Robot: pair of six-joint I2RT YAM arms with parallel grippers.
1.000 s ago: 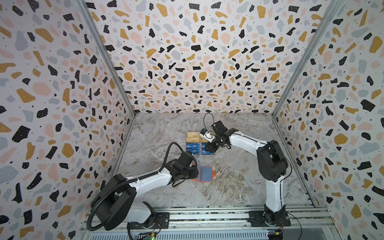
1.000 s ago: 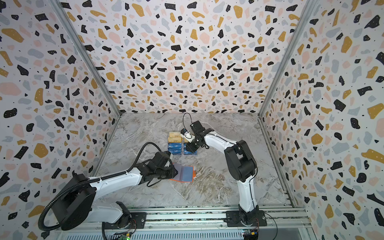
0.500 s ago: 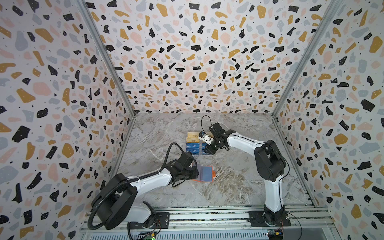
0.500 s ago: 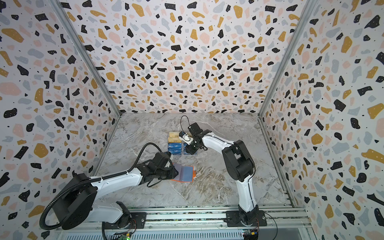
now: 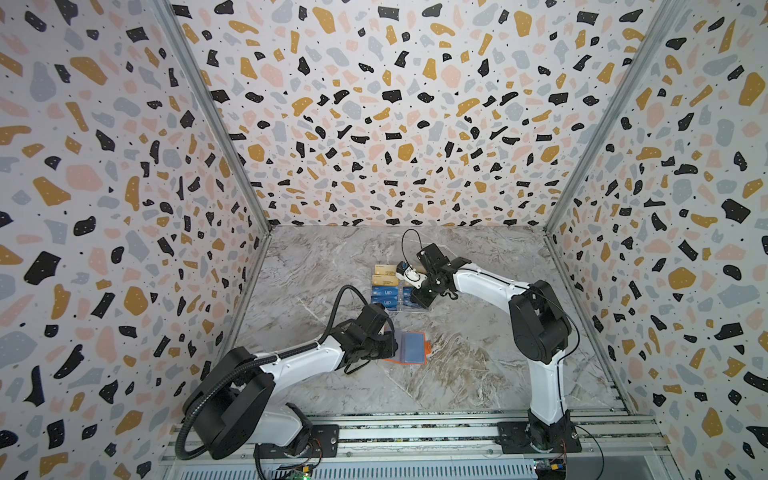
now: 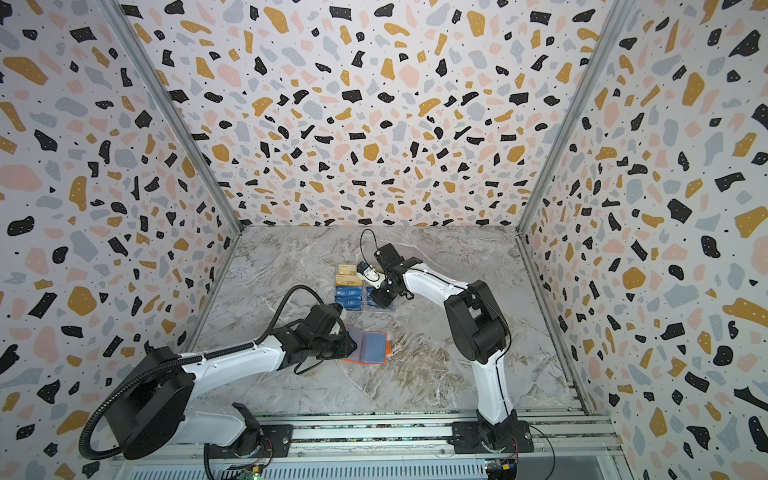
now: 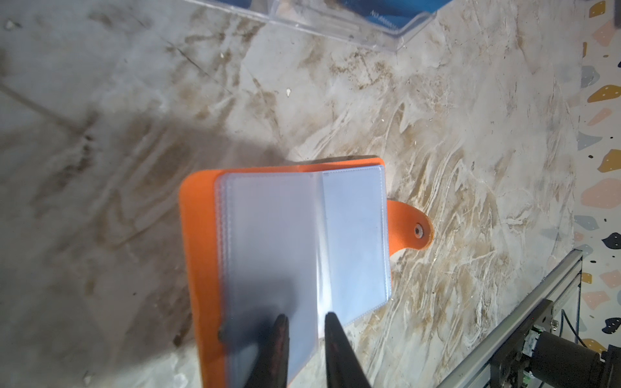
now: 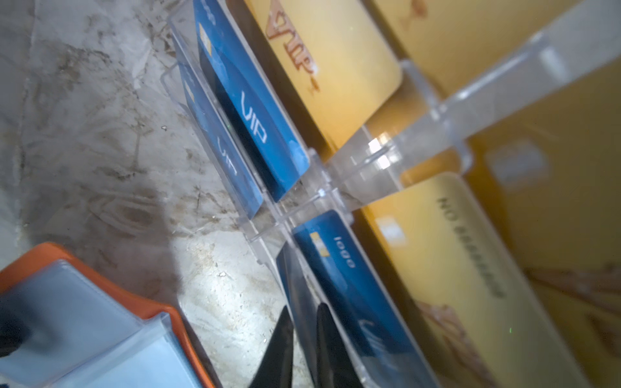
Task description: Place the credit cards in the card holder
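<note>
Top views: the card holder (image 5: 411,362) lies open on the marble-pattern tabletop (image 5: 478,374), apart from the clear acrylic rack (image 5: 405,308) where the credit cards (image 5: 384,293) stand in tiers. The left gripper (image 5: 392,343) is at the holder's left side and the right gripper (image 5: 415,298) is down at the rack's front. Risk: the rack looks light and unfixed, so a card dragging in its slot could tip the rack or pull it along. Left wrist: risk that the slick clear sleeve (image 7: 353,235) slips free and the leaves fall shut over the pocket. The snap tab (image 7: 410,228) lies flat on the table. Jaws narrow, a sleeve leaf between them, one finger showing dark through the plastic; I read this as a pinch on the card holder's leaf. Right wrist: risk of catching the rack wall along with the card, or of a corner-only hold letting it twist. Jaws narrow, the edge of the front-tier blue card (image 8: 297,295) filling the gap. It reads as a grip, though blur hides the contact itself.
</note>
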